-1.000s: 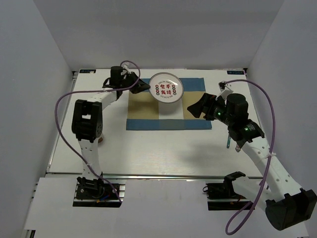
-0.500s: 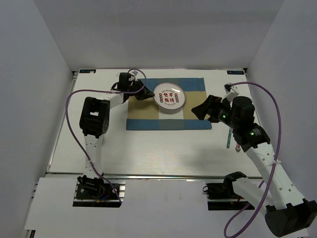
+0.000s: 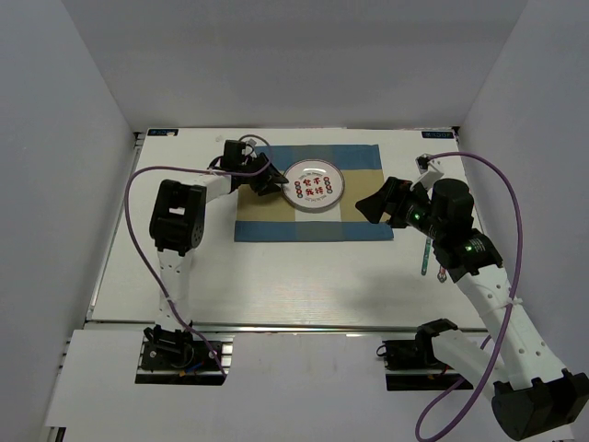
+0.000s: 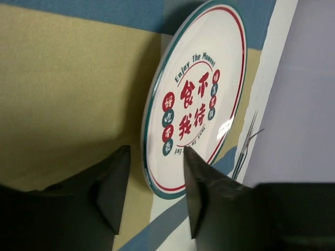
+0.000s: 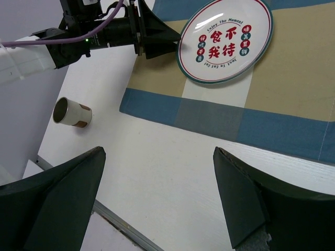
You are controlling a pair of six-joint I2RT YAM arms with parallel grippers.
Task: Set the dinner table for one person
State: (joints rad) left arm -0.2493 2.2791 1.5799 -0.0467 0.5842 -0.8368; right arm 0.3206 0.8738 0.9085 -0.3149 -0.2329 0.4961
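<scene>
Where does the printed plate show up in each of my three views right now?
Top external: the plate is upper centre, on the far half of the placemat.
Left wrist: the plate fills the middle, close up, seen at a slant.
Right wrist: the plate is at the top, right of centre.
Shared landmark: the blue-and-tan checked placemat lies under it in all three.

Overhead camera peers down from above the near edge, taking in the whole table (image 3: 276, 285). Left wrist camera is pressed close to the plate (image 4: 209, 63); right wrist camera catches that same plate from farther back.
</scene>
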